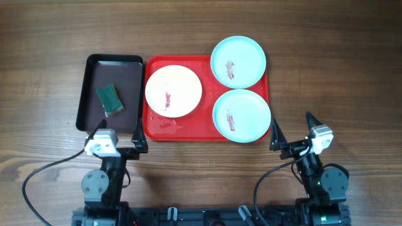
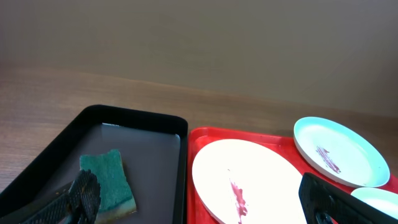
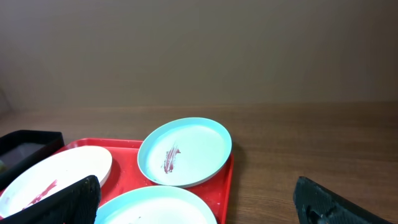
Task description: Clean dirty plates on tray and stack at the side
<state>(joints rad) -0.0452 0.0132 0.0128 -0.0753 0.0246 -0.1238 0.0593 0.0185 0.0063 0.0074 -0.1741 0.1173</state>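
Observation:
The red tray (image 1: 188,129) holds three smeared plates: a white plate (image 1: 173,91) at left, a turquoise plate (image 1: 238,61) at back right, and a second turquoise plate (image 1: 241,115) at front right. My left gripper (image 1: 118,136) is open and empty, near the black tray's front edge. My right gripper (image 1: 293,130) is open and empty, just right of the red tray's front corner. The left wrist view shows the white plate (image 2: 249,180) and the far turquoise plate (image 2: 339,151). The right wrist view shows both turquoise plates (image 3: 185,152) (image 3: 155,206) and the white plate (image 3: 56,171).
A black tray (image 1: 110,94) left of the red tray holds a green sponge (image 1: 110,99), also in the left wrist view (image 2: 109,180). Bare wooden table lies to the right of the red tray and in front of both trays.

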